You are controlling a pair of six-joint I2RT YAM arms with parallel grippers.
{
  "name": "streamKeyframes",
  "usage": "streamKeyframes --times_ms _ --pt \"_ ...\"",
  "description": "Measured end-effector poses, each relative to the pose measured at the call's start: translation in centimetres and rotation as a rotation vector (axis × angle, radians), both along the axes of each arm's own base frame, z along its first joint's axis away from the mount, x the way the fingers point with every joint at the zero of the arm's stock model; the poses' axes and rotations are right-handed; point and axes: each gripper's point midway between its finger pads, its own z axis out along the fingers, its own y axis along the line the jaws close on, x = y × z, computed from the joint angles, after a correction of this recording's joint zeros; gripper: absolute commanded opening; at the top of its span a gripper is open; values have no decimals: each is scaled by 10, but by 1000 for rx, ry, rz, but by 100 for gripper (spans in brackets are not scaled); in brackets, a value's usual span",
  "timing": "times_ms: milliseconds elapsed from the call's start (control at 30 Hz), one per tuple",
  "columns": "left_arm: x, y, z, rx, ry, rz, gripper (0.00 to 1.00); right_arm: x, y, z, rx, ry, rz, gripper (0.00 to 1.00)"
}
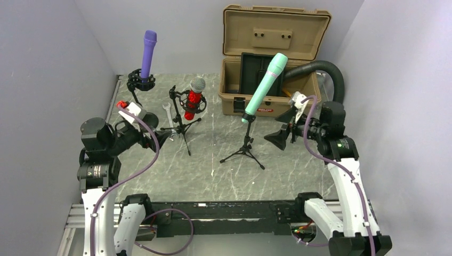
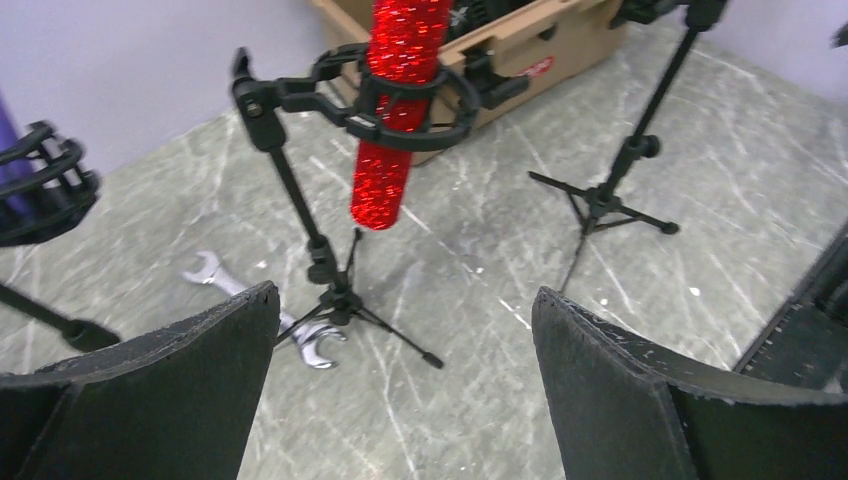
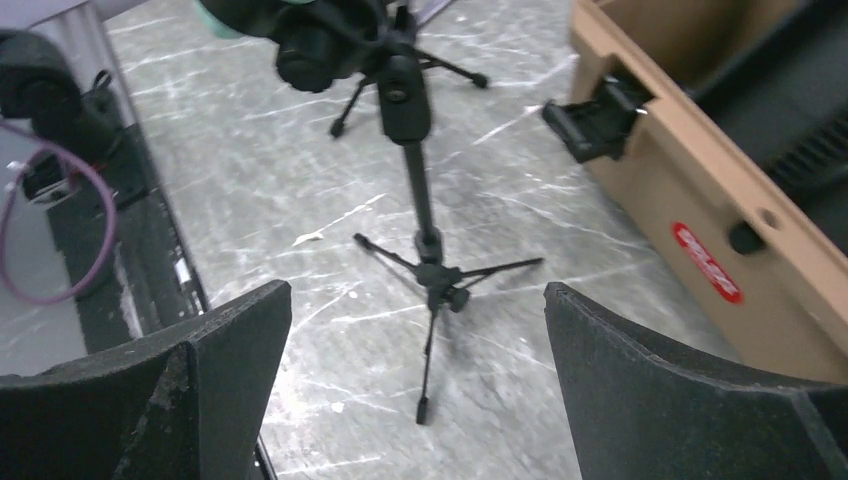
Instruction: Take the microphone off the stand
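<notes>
Item: red microphone [image 2: 400, 100], seated in the ring clip of its tripod stand [image 2: 320, 250], mid-desk [image 1: 213, 160], ahead of my left gripper [image 2: 405, 330]. Teal microphone [image 1: 265, 88] nears my right gripper [image 3: 415, 320]. Both jaws wide open, empty. Risk: a sideways pull may topple the light tripod.

On the worktop [image 1: 213, 165] are three mics, each in a stand. The left mic [image 1: 148, 53] is upright in the left stand [image 1: 139, 85] at the far left. The middle mic [image 1: 194, 98] is to its right and nearer. A wrench [image 1: 167, 112] lies by the middle stand [image 1: 181, 128], on its left. The right mic [image 1: 265, 88] leans in the right stand [image 1: 246, 144], right of centre. Behind it sits a case [image 1: 272, 101], with a hose [image 1: 325, 72] at the case's right end.
</notes>
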Motion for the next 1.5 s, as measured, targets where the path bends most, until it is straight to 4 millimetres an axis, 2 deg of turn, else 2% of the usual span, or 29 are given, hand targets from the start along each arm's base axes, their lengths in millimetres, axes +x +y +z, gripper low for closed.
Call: streamKeyframes --times_ms 200,333,433,633,767,933,1000,1133,1300,1500 --pt "-11 -19 0 -16 4 -122 99 -5 39 -32 2 8 173 88" --pt "-16 -25 0 -11 -2 -162 99 6 55 -56 16 2 220 84" --pt "-17 -28 0 -7 -4 -179 99 14 62 -70 22 -17 228 78" --pt "-14 -42 -1 -9 1 -249 99 24 76 -73 48 -89 226 73" --pt "-6 -51 1 -15 -4 -288 99 30 77 -77 62 -114 190 69" --pt "3 -71 -3 -15 3 -359 99 33 78 -79 70 -116 168 80" --pt "4 -86 -11 -6 24 -405 99 31 76 -81 59 -107 166 84" --pt "0 -118 -29 30 70 -497 99 23 71 -87 19 -73 169 86" --pt "-4 -156 -52 97 97 -574 99 14 59 -80 -19 -66 152 87" --pt "3 -203 -67 130 38 -640 99 23 30 -76 -34 -52 51 87"
